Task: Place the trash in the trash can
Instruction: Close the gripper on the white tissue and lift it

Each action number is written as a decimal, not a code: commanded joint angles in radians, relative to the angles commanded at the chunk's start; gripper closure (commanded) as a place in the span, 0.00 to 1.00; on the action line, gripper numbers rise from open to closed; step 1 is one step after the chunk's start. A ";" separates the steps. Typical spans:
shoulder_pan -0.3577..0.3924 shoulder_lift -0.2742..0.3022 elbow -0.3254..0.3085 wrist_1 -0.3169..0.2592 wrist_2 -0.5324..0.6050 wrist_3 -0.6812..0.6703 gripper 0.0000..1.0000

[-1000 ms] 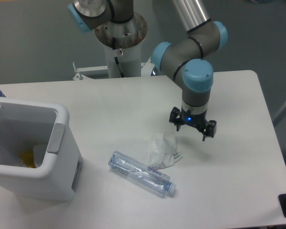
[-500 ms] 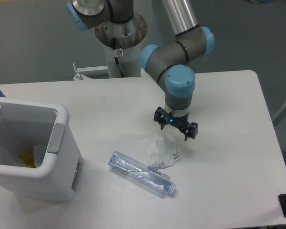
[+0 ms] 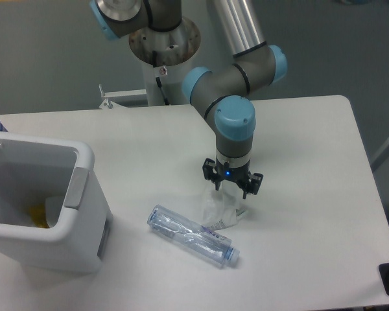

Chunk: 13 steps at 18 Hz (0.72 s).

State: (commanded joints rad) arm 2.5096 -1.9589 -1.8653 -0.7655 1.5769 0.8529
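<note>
Gripper [image 3: 232,188] is right above the wad [image 3: 220,206], fingers [image 3: 210,183] spread wide and pointing down, holding nothing. The wad sits on the tabletop [image 3: 311,194] just below and slightly camera-left of the fingertip midpoint, its top edge overlapping the fingers in this view, so contact can't be confirmed; looks like a hover, not a grip. Judging by that, the next move is a short straight descent, maybe a small nudge left to centre on the wad. The bottle [image 3: 192,235] lies just beyond the wad toward the camera, touching or nearly touching it, long axis running diagonally from upper left to lower right, bluish cap at the lower-right end. Risk: the fingers could catch the bottle or its label along with the wad, since the two overlap at the wad's lower edge. The can [image 3: 84,194] is well apart at the left edge, open top up, grey handle panel facing the trash; its left side is cut off by the frame. Something yellowish and a pale scrap lie inside it, too small to identify. The wad's upper part is hidden behind the gripper, so its true outline is unclear.
</note>
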 joint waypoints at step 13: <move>0.005 0.011 0.051 -0.003 -0.011 -0.038 1.00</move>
State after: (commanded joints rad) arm 2.5142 -1.9482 -1.8148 -0.7685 1.5662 0.8148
